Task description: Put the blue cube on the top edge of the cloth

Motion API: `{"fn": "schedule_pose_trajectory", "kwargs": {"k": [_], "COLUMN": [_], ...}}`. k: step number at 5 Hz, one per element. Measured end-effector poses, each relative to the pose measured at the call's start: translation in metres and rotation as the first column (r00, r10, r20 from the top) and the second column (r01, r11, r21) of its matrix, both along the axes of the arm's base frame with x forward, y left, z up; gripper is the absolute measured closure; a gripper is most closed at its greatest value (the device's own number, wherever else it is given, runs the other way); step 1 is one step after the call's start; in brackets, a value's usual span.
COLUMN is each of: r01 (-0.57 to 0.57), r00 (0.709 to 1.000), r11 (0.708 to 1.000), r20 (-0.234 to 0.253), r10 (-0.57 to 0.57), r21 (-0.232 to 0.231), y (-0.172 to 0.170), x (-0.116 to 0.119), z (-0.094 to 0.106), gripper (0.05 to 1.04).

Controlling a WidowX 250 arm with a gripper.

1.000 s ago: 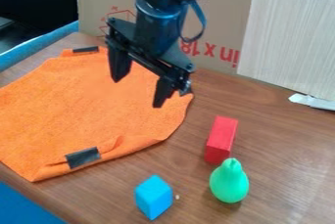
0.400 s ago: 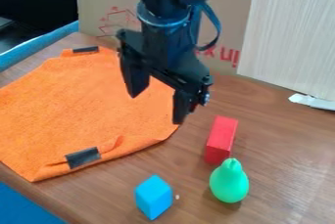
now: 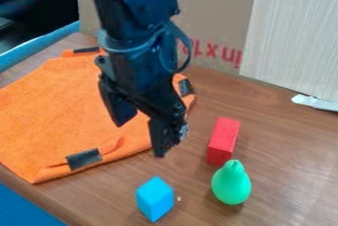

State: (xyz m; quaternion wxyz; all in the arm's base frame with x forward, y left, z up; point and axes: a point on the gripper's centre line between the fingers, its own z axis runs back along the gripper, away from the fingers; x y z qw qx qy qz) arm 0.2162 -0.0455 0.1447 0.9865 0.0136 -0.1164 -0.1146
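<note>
Hanging with its two fingers apart and nothing between them, the gripper (image 3: 141, 138) is above the near right part of the orange cloth (image 3: 59, 106). The blue cube (image 3: 155, 199) sits on the wooden table (image 3: 284, 170), outside the cloth, at the bottom of the view. Farther to the right are the green pear (image 3: 231, 185) and, just behind it, the red block (image 3: 223, 140).

From here, I think one finger could land on top of the cube and push or tip it, because the cube stands turned on its corner and the fingers are not well lined up with its faces. Coming down too early could also catch the folded cloth edge and pull it.

Compared with the earlier frames, the gripper is lower in the view and nearer to the cube, with fingers apart as before; the cube, the pear and the block keep their places.
</note>
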Motion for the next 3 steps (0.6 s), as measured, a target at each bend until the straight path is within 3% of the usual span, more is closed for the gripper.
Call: {"fn": "schedule_pose_trajectory", "kwargs": {"k": [1,2,3], "r01": [0.046,0.055,0.049], "r00": [0.999,0.998,0.998], "r11": [0.998,0.998,0.999], "r20": [-0.017,-0.02,-0.044], "r10": [-0.047,-0.056,-0.048], "r21": [-0.045,-0.044,0.009], "y": [-0.001,-0.002,-0.003], "x": [-0.012,-0.019,-0.018], "z": [-0.01,-0.024,-0.05], "gripper": [0.083,0.083,0.083]}}
